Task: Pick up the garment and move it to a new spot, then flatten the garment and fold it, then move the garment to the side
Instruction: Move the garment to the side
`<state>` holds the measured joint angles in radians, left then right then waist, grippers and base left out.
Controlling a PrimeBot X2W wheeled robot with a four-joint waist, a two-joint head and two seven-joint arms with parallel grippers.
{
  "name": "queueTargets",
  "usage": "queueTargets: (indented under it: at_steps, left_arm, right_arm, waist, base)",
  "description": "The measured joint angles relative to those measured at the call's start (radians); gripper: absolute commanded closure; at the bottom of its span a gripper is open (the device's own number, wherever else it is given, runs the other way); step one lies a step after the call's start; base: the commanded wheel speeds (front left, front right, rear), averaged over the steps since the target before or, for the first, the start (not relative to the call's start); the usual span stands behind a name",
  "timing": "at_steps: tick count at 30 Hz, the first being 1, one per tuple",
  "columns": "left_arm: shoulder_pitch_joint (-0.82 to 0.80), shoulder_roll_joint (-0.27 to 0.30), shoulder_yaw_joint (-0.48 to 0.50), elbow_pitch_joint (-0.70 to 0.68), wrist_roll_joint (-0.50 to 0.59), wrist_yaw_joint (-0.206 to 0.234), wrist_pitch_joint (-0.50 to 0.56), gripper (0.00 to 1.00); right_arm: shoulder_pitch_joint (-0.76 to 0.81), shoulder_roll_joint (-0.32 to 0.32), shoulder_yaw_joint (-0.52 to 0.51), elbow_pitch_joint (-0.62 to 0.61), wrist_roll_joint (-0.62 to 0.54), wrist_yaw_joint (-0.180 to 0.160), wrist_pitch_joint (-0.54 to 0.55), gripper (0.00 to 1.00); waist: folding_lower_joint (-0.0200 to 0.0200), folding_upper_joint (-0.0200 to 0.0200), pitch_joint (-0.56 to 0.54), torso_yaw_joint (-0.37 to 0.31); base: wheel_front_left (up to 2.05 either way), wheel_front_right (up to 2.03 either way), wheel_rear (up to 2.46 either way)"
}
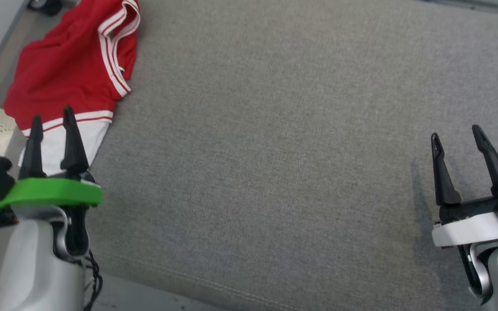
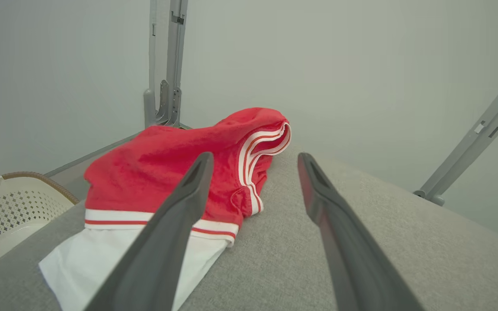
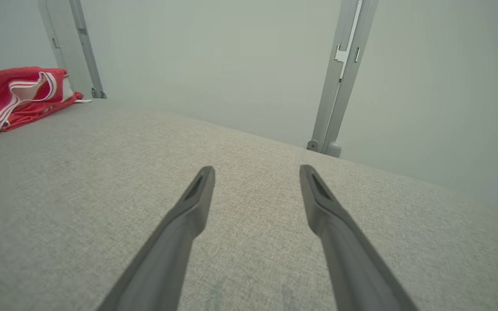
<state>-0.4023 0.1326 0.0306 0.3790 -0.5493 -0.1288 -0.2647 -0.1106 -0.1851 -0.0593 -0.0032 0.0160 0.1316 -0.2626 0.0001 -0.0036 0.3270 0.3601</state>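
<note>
The garment (image 1: pixel 67 65) is seen crumpled at the far-left corner of the table (image 1: pixel 275 151), just ahead of the left hand (image 1: pixel 52 113), spread and empty; the right hand (image 1: pixel 456 131), likewise spread, is held well apart.

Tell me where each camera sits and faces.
Head view: on the head, looking down at the grey fabric surface; open left hand, open right hand, pale forearms show.
Left wrist view: on the left wrist, looking along its fingers at the red-and-white garment and cream basket.
Right wrist view: on the right wrist, looking along its fingers across the fabric toward a grey post.
Shared: all three show the garment; head and left wrist views show the basket.
</note>
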Motion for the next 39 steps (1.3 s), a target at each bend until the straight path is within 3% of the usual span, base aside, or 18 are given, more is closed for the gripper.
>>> queueTargets:
  at_steps: [12, 22, 24, 29, 35, 39]
  left_arm:
    - [-0.39, 0.13, 0.04, 0.516, -0.088, 0.007, 0.015, 0.0]
    - [-0.507, 0.163, 0.046, 0.774, -0.128, 0.008, 0.063, 0.0]
    - [-0.515, 0.16, 0.034, 0.797, -0.129, 0.006, 0.071, 1.0]
    - [-0.505, 0.137, -0.002, 0.748, -0.148, 0.002, 0.04, 1.0]
    - [-0.432, 0.134, -0.092, 0.577, -0.145, 0.001, 0.015, 1.0]
    - [-0.351, 0.138, -0.191, 0.384, -0.142, 0.0, 0.01, 1.0]
  right_arm:
    - [-0.028, -0.064, 0.008, -0.111, -0.003, 0.0, -0.003, 0.0]
    - [-0.017, -0.07, 0.001, -0.175, -0.003, 0.0, -0.004, 0.0]
    - [-0.016, -0.069, 0.002, -0.174, -0.003, 0.0, -0.001, 0.0]
    - [-0.012, -0.051, 0.014, -0.137, -0.001, -0.001, 0.001, 0.0]
    - [0.002, 0.006, 0.051, -0.068, 0.011, -0.001, 0.0, 0.0]
    - [0.004, 0.06, 0.082, -0.018, 0.03, -0.001, 0.0, 0.0]
  waist:
    - [0.0001, 0.0, 0.288, -0.009]
    - [0.0, 0.0, 0.344, -0.058]
    - [0.0, 0.0, 0.34, -0.059]
    - [0.0001, 0.0, 0.306, -0.055]
    - [0.0, 0.0, 0.242, -0.054]
    - [0.0, 0.0, 0.172, -0.06]
  base:
    - [0.0, 0.0, 0.0]
    - [0.0, 0.0, 0.0]
    - [0.0, 0.0, 0.0]
    - [0.0, 0.0, 0.0]
    - [0.0, 0.0, 0.0]
    - [0.0, 0.0, 0.0]
